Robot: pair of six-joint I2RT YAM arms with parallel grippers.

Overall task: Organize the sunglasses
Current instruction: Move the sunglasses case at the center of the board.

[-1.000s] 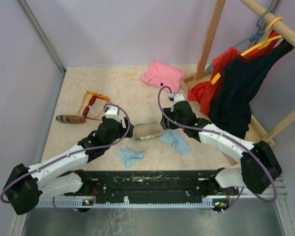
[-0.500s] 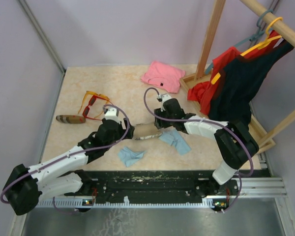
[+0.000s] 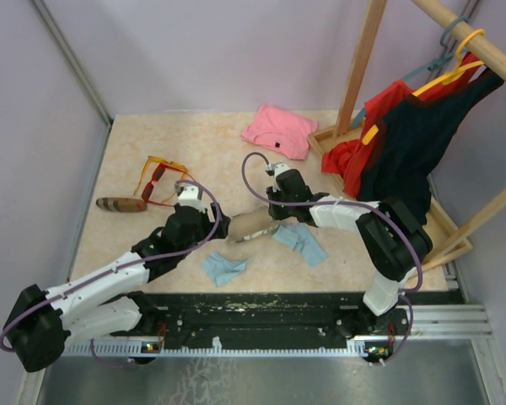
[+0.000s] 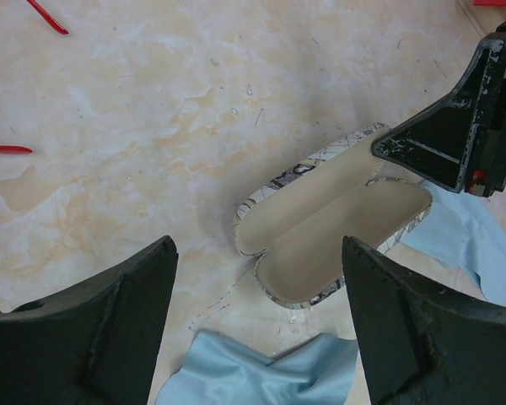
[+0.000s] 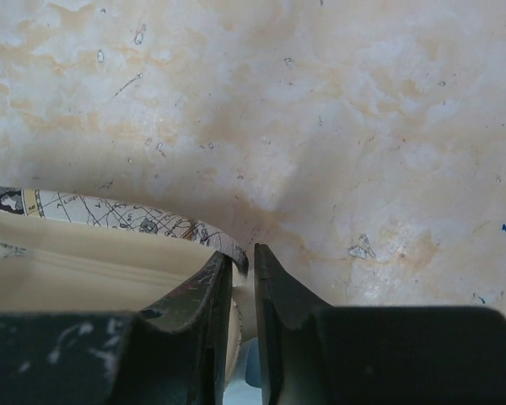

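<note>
Left arm stretched forward, left claw [image 4: 257, 246] spread wide above an open map-print glasses case [image 4: 320, 229], right arm folded inward, right claw [image 5: 243, 258] pinching the case's rim.

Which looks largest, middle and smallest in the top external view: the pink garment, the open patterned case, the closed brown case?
1. Pink garment.
2. Open patterned case, wider with its lid open.
3. Closed brown case, similar in length but narrower.
</note>
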